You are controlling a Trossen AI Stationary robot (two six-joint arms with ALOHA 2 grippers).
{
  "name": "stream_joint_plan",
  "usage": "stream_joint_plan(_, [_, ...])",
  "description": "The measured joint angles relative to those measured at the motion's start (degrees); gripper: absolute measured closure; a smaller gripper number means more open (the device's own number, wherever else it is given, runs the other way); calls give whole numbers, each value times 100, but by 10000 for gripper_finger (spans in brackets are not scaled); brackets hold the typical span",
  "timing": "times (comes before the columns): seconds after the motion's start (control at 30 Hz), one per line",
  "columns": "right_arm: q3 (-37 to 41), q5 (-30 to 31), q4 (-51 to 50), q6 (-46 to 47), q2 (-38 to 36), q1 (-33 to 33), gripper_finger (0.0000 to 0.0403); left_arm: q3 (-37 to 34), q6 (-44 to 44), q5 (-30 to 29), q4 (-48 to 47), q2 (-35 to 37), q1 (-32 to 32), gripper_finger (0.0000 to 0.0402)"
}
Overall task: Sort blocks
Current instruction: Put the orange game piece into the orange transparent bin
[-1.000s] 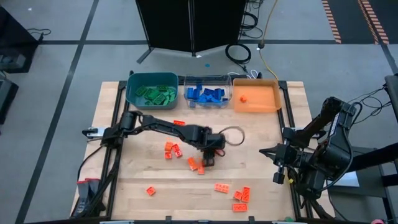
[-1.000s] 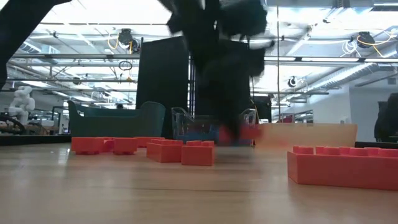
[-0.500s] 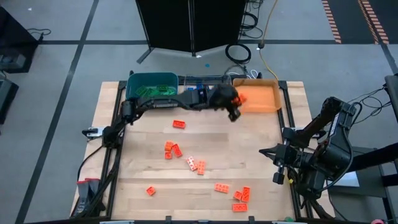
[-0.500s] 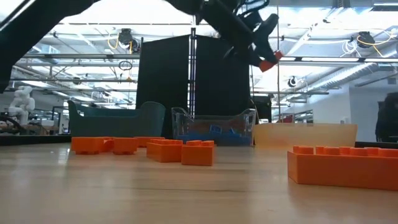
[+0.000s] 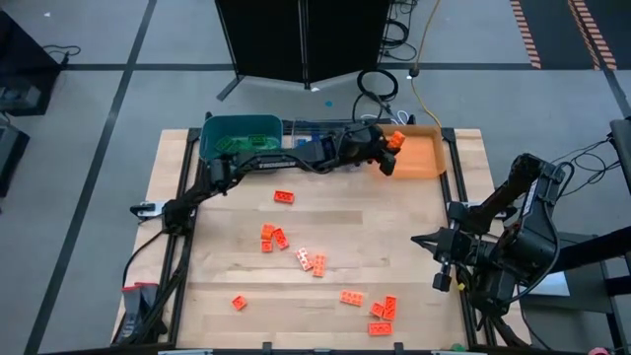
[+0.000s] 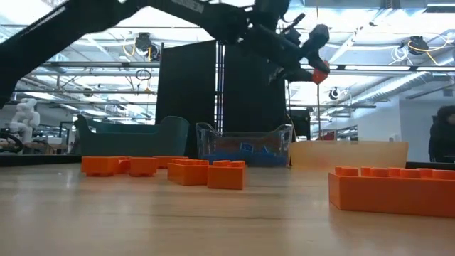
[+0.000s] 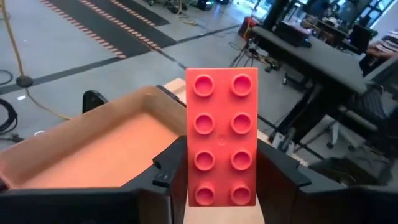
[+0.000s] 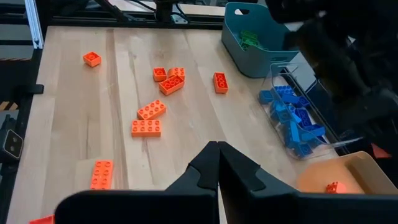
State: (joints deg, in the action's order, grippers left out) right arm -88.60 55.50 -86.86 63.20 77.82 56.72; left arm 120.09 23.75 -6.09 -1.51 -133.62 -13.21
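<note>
Held brick: an orange-red plastic brick point(image 7: 222, 138), oblong, with eight round studs in two rows, is clamped between the fingers of the left gripper point(image 5: 390, 147), raised above the orange bin point(image 5: 426, 163).
Loose bricks: orange-red studded bricks point(image 5: 274, 238) are scattered over the pale wooden table point(image 5: 394, 232).
Orange bin: one small orange brick point(image 8: 332, 186) is seen inside.
Clear bin: blue bricks point(image 8: 292, 118) are piled within.
Teal bin: a smooth-walled teal bin point(image 5: 219, 131) is filled with green bricks point(image 8: 250, 38).
Right gripper point(image 8: 218, 163): the fingers are pressed together on nothing, parked above the table, just inside its right edge.
</note>
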Motion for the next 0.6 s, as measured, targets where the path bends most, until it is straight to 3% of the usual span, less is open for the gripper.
stream_joint_plan(0.23, [-2, 2, -39, 31, 0, 0, 402, 1511, 99, -25, -122, -1028, -42, 262])
stream_joint_plan(0.3, [-1, 0, -40, 74, 0, 1, 402, 1369, 413, -97, 148, -1045, -99, 262])
stream_joint_plan(0.43, [0, -12, -39, 201, -2, 1, 402, 1362, 604, -491, -357, -1169, -175, 262])
stream_joint_plan(0.6, [0, -14, -32, 214, 0, -1, 402, 1362, 793, -477, -506, -1302, -200, 262])
